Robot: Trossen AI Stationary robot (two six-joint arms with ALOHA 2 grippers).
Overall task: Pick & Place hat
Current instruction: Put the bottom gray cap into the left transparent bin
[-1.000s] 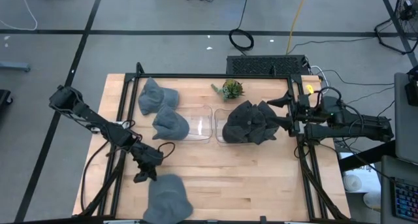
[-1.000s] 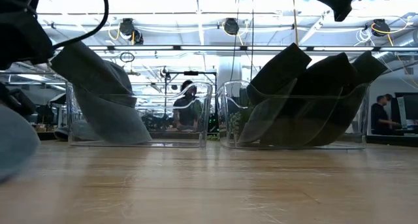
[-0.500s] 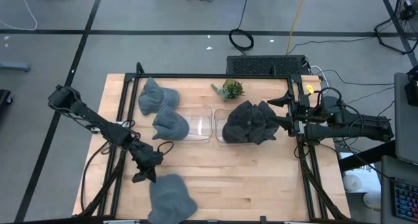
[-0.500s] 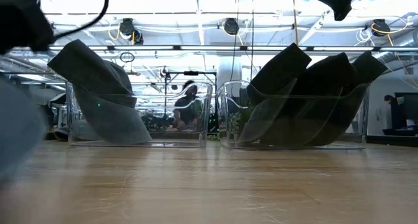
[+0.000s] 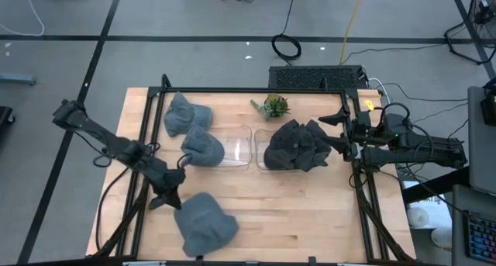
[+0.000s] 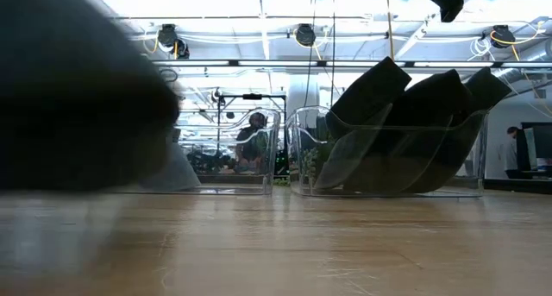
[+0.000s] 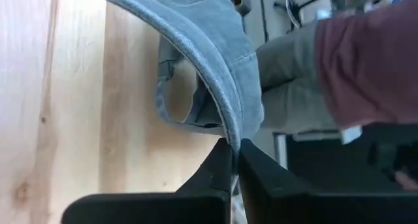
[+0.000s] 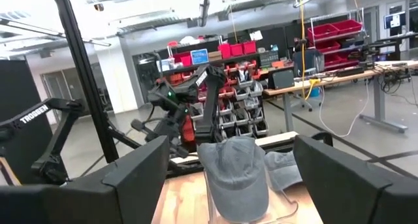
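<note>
Two clear bins stand side by side at mid-table. The right-hand one is heaped with dark hats; the left-hand one holds a single grey hat at its outer end. A further hat lies on the table behind that bin, well to the left of a small plant.

Task status: the pick appears complete; the place is not yet done. The left gripper is near the front edge of the table, its fingers pinched fully together on the brim of a grey cap. The cap trails from the gripper toward the table's front edge, well apart from both bins. Judged from this layout, carrying the cap to a bin and letting go are the steps left. Which bin is intended cannot be told from the pictures.

The right gripper waits beside the full bin, its fingers spread wide and holding nothing.

Limits of view:
- In the low view, a large dark blur, probably the held cap, covers the left part and hides most of the left-hand bin.
- Whether the cap is lifted clear of the wood or dragging on it cannot be told.
- In the left wrist view, a person's maroon sleeve and grey trousers show beyond the table; the rest of the person is cut off.
</note>
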